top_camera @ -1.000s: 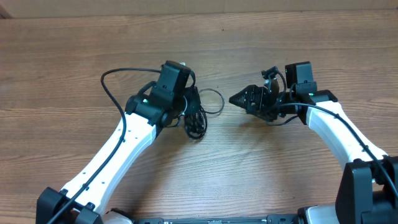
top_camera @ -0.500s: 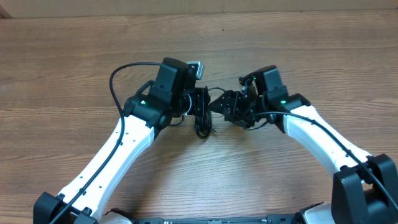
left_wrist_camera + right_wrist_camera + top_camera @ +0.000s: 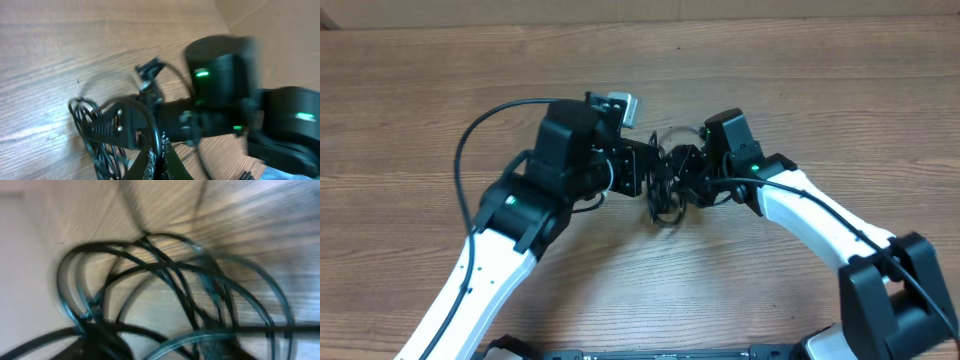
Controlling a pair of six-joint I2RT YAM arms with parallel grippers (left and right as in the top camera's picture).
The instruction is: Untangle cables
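Near the middle of the tabletop [image 3: 440, 80], the two arms are meeting nose to nose over the cables [image 3: 666, 204], which are sitting in one dark knot between them, with a thin loop arching off toward the far edge. The left claw [image 3: 642, 172] is pinching fully closed, and judging by how the bundle is hanging right at its tip, it appears to be gripping a strand there, acting as the anchor so that the knot is not sliding about while the other arm takes hold of it. The right claw [image 3: 680, 166] is pushing in from the opposite side, its tip touching or buried in the tangle. How wide its jaws are standing cannot be told, since the overhead view is hiding them behind the cords and its own camera is showing only blurred loops crossing over one another against the wood grain. That blur suggests the arm is moving fast at very close range. The arrangement is reading as the start of a handover: one side holding, the other closing on the bundle to take it over. No cord is lying free of the others yet, so the untangling looks to be barely begun.
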